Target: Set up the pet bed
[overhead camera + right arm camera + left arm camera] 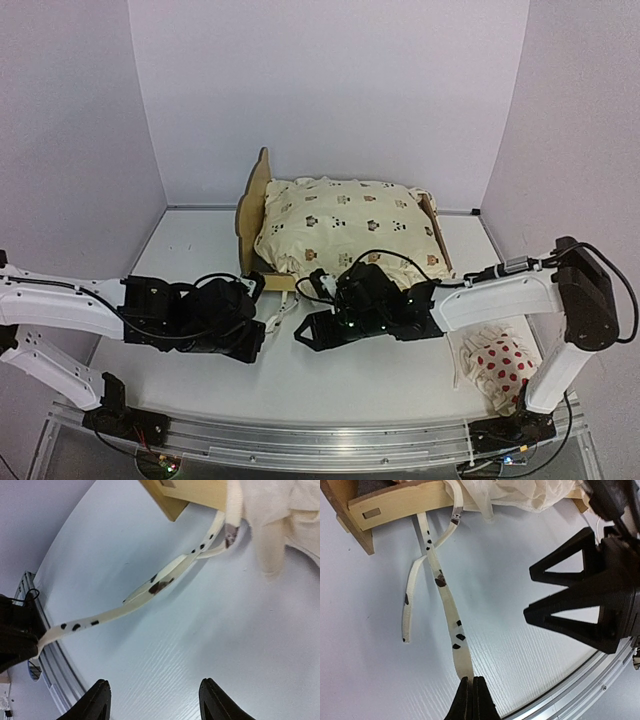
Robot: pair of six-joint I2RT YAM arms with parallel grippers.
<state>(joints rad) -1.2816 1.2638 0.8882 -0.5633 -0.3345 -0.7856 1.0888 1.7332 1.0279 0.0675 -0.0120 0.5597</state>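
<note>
Bearing pet bed [256, 198]: white table [195, 250]; walls [330, 90]

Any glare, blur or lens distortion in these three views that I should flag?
Top external: soft even light, no glare, pet bed readable. Left wrist: wide-angle bend in the table rail; left pincer, shut on the tie, soft up close. Right wrist: cushion nearly washed out, rail bowed at left.
</note>
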